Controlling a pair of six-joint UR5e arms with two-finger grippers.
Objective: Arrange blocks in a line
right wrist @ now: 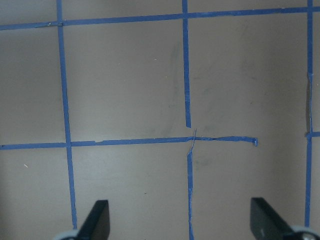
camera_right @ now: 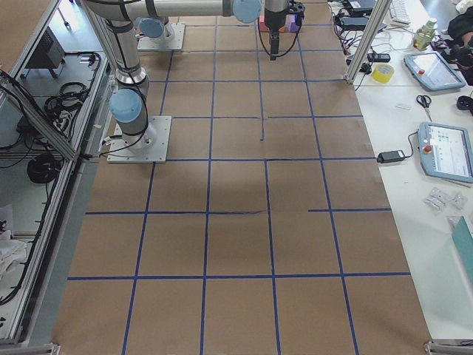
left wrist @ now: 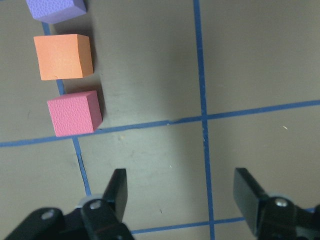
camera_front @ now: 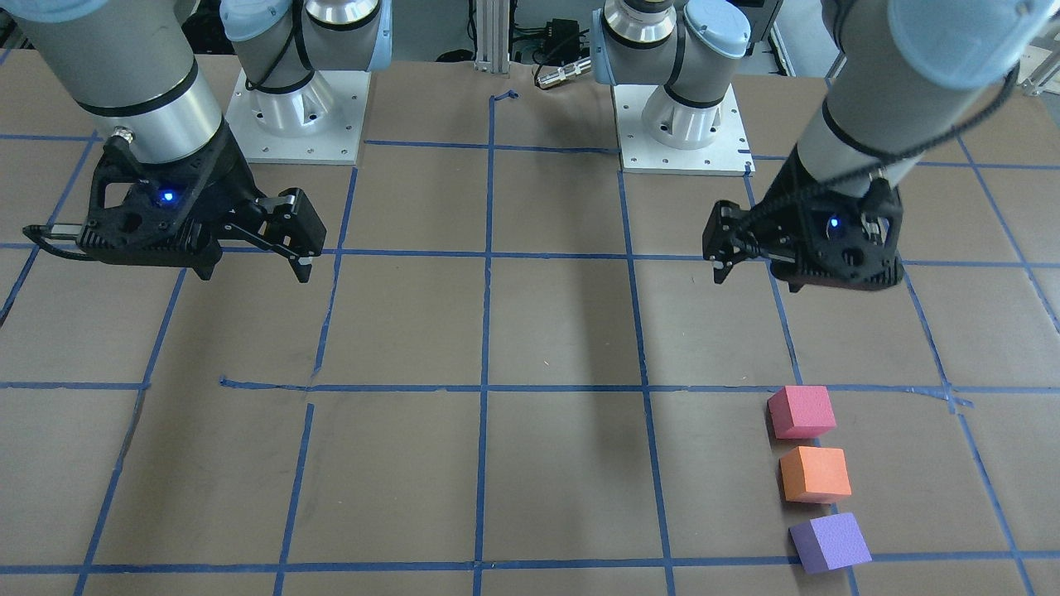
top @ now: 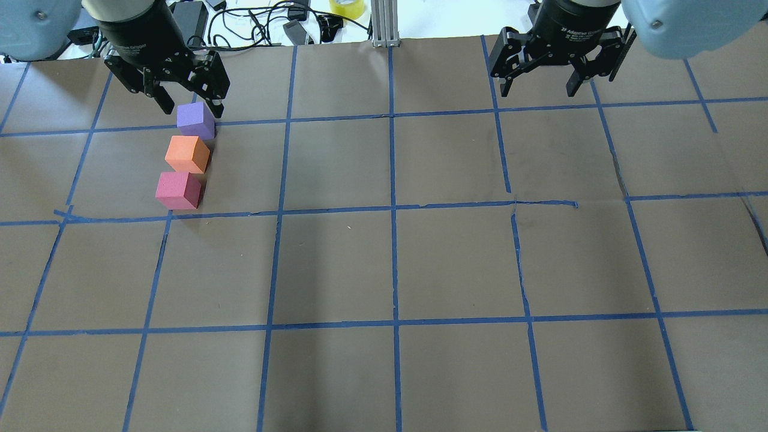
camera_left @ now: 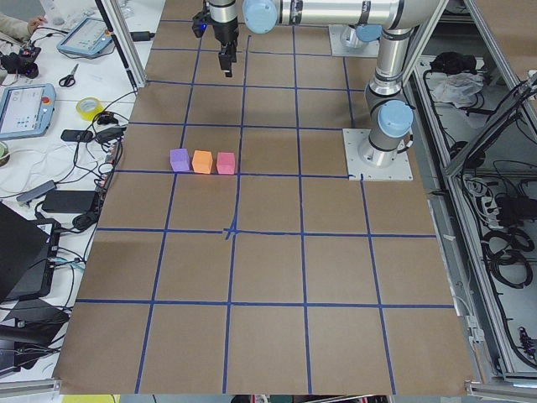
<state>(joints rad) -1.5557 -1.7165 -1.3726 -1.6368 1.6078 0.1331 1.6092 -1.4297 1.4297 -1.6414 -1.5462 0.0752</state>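
Observation:
Three foam blocks lie in a short row on the brown table, on my left side. In the overhead view the purple block (top: 195, 120) is farthest from me, the orange block (top: 188, 154) in the middle and the pinkish-red block (top: 178, 190) nearest. Narrow gaps separate them. They also show in the front view: pinkish-red (camera_front: 801, 411), orange (camera_front: 816, 474), purple (camera_front: 830, 542). My left gripper (left wrist: 182, 192) is open and empty, raised above the table on the robot's side of the row. My right gripper (top: 538, 89) is open and empty, raised over my right half.
Blue tape lines (top: 393, 210) divide the brown paper table into squares. The two arm bases (camera_front: 298, 116) (camera_front: 683, 124) stand at the robot's edge. Cables and a yellow tape roll (top: 346, 7) lie beyond the far edge.

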